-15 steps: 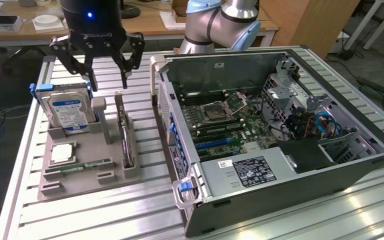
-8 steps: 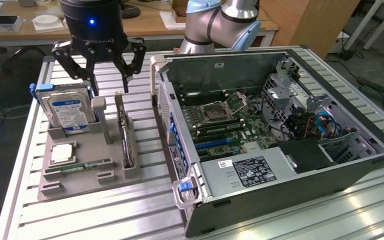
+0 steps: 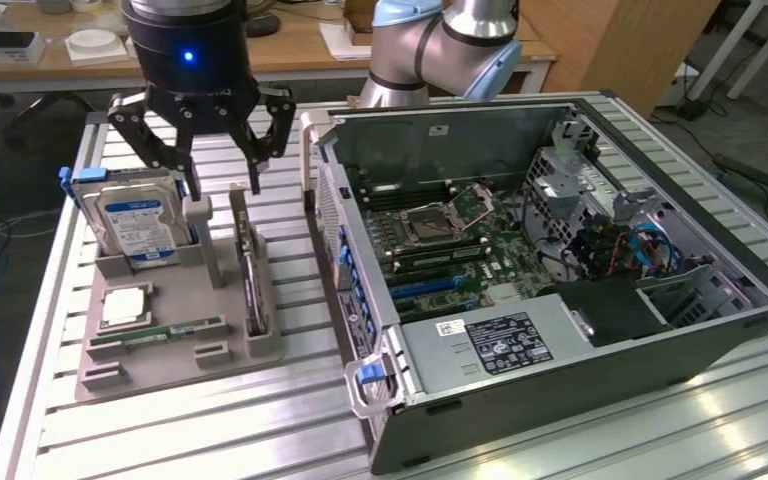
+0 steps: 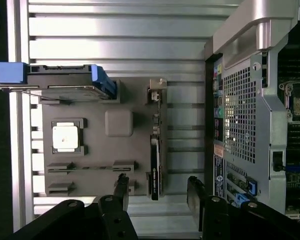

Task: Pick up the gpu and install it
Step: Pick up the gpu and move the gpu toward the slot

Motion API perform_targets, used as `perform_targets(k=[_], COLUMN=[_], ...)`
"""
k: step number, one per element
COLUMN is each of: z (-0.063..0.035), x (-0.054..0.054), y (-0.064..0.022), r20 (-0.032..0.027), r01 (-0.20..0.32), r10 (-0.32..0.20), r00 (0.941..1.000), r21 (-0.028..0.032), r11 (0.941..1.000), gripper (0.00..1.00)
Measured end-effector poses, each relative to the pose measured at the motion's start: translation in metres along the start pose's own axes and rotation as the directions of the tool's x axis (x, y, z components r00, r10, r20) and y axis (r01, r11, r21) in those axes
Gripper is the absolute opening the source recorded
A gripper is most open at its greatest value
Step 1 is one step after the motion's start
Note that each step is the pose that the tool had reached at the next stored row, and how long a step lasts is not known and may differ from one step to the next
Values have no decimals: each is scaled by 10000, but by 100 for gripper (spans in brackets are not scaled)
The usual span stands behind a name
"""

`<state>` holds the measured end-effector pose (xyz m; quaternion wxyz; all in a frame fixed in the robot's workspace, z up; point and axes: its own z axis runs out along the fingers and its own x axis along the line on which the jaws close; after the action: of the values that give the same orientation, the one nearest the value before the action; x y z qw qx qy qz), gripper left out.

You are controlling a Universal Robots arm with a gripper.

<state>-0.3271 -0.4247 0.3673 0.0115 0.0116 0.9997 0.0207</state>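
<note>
**Open jaws hang over the gpu in its holder**

In the exterior view the gripper [image 3: 220, 180] hangs in the air above the grey holder [image 3: 211, 290]. Its jaws are spread wide and hold nothing. The wrist view looks straight down past the gripper [image 4: 158, 189] and adds what the other angle cannot. The gpu [image 4: 155, 155] lies in line with the gap between the jaws and is touched by neither.

The gpu [image 3: 253, 270] stands on its long edge in a slot along the side of the holder closest to the computer case [image 3: 558, 250]. In the exterior view its long axis runs from the far end of the holder toward the near end, parallel to the side wall of the case. Its silvery bracket [image 4: 158, 84] is at the end near the hard drive [image 4: 60, 82]. The hard drive [image 3: 137, 215] stands upright, and a processor [image 3: 124, 305] lies flat beside it.

Holder and open case sit on a table [image 3: 157, 430] of ribbed aluminium slats. Behind it are a wooden desk [image 3: 291, 55] and the grey-and-blue joints of the arm [image 3: 438, 40].
</note>
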Motion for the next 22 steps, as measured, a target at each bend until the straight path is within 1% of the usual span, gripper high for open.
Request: perform_targets(k=[6,18,22], z=[56,274,332], x=[-4,-7,-6], y=[-80,-93,-95], r20=[1,0,-11], r01=[0,14,273], r10=[0,-14,-273], r00=[10000,10000,9996], r21=[-1,0,-6], r11=[10000,10000,9996], gripper=[59,59,59])
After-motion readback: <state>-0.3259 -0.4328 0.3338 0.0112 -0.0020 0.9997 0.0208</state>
